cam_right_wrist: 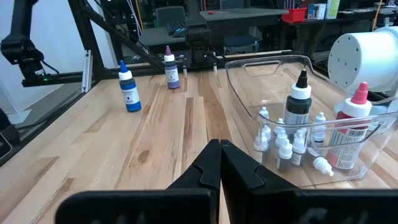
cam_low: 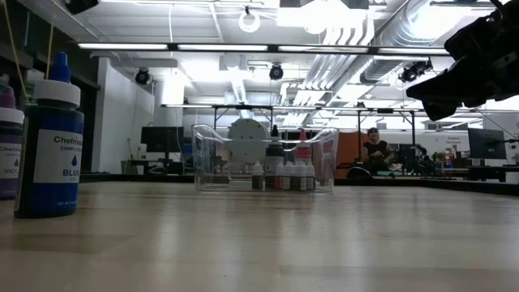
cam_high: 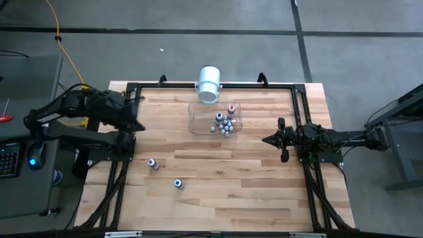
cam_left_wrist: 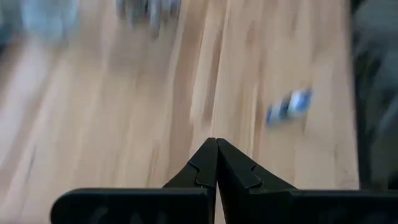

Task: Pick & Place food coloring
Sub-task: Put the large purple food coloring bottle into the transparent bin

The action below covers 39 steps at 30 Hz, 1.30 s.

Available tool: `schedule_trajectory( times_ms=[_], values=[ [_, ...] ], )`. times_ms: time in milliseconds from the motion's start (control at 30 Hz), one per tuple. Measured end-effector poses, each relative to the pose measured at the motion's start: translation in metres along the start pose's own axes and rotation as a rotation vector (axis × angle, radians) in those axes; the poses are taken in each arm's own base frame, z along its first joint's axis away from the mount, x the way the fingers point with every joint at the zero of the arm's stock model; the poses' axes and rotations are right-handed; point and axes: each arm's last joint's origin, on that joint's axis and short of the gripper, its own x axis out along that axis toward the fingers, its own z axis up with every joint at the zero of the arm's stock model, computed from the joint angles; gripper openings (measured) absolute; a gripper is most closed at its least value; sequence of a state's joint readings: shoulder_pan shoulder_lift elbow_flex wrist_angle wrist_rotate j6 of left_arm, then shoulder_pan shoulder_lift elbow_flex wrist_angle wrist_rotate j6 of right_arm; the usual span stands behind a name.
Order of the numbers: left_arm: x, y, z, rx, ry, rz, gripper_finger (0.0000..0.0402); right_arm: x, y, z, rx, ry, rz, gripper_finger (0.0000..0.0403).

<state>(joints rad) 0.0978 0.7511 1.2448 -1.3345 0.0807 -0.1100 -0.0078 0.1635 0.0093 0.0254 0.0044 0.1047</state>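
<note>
- We see the right arm parked and the left arm moving at the tabletop [cam_high: 218, 198] edges. The left gripper [cam_high: 140, 127] and right gripper [cam_high: 266, 139] each have jaws pressed fully together, holding nothing.
- Most of the food coloring sits in the clear tub [cam_high: 198, 122]: a cluster of tiny whitish bottles [cam_right_wrist: 283, 146], plus a black-capped bottle [cam_right_wrist: 298, 99] and a pink-capped bottle [cam_right_wrist: 351, 124].
- The tub is ahead of the right jaws and off to one side, near but not touching. The white cylinder [cam_high: 208, 84] stands just beyond the tub.
- Two bottles stand upright on the bare tabletop, well apart from the right jaws, across the boards: a blue bottle [cam_high: 178, 184] and a purple bottle [cam_high: 153, 163].
- The purple one is nearer the left jaws, a bit fwd and to the side. The blue one is farther out.
- The left wrist view is blurred. We make out one bottle [cam_left_wrist: 289, 107] standing ahead of the left jaws but can't tell which colour.
- In the low view the blue bottle [cam_low: 49, 142] stands close to the camera and the tub [cam_low: 265, 158] mid-table.
</note>
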Motion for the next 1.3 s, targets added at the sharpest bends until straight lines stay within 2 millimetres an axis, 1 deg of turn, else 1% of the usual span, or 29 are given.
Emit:
schedule_trajectory(
  times_ms=[100,133,167,233,300,367,533,600,667,733,867,1000,1100,1233,1300],
  values=[
    [0.002,0.001,-0.006,-0.034,0.249,0.029,0.0001,0.0,0.0,0.0,0.0,0.0,0.0,0.0],
    [0.006,0.001,-0.006,-0.052,0.291,0.032,0.0001,0.0,0.0,0.0,0.0,0.0,0.0,0.0],
    [0.012,0.0,-0.004,-0.065,0.303,0.014,0.0001,0.0,0.0,0.0,0.0,0.0,0.0,0.0],
    [0.023,-0.004,-0.007,-0.067,0.337,-0.08,0.0001,0.0,0.0,0.0,0.0,0.0,0.0,0.0001],
    [0.036,-0.01,-0.005,-0.076,0.355,-0.147,0.0001,0.0,0.0,0.0,0.0,0.0,0.0,0.0],
    [0.046,-0.011,-0.009,-0.095,0.419,-0.122,0.0001,0.0,0.0,0.0,0.0,0.0,0.0,0.0],
    [0.062,-0.008,-0.017,-0.135,0.519,-0.037,0.0005,0.0,0.0,0.0,0.0,-0.001,0.0,0.0],
    [0.069,-0.01,-0.019,-0.138,0.551,-0.032,0.0019,0.0,0.0,0.0,0.0,-0.001,0.0,0.0001],
    [0.076,-0.014,-0.019,-0.139,0.56,-0.034,0.0042,0.0,0.0,0.0,0.0,-0.002,0.0,0.0],
    [0.08,-0.016,-0.02,-0.152,0.567,-0.024,0.0072,0.0,0.0,0.0,0.0,-0.001,0.0,0.0001],
    [0.093,-0.02,-0.021,-0.212,0.62,0.053,0.0136,0.0,0.0,0.0,0.0,-0.002,0.0,0.0],
    [0.108,-0.029,-0.018,-0.277,0.659,0.089,0.0189,0.0,0.0,0.0,0.0,-0.002,0.0,0.0],
    [0.121,-0.037,-0.017,-0.288,0.688,0.151,0.0209,0.0,0.0,0.0,0.0,-0.002,0.0,0.0001],
    [0.135,-0.046,-0.016,-0.259,0.691,0.216,0.0213,0.0,0.0,0.0,0.0,-0.002,0.0,0.0001],
    [0.139,-0.05,-0.015,-0.253,0.677,0.214,0.0213,0.0,0.0,0.0,0.0,-0.002,0.0,0.0]
  ],
)
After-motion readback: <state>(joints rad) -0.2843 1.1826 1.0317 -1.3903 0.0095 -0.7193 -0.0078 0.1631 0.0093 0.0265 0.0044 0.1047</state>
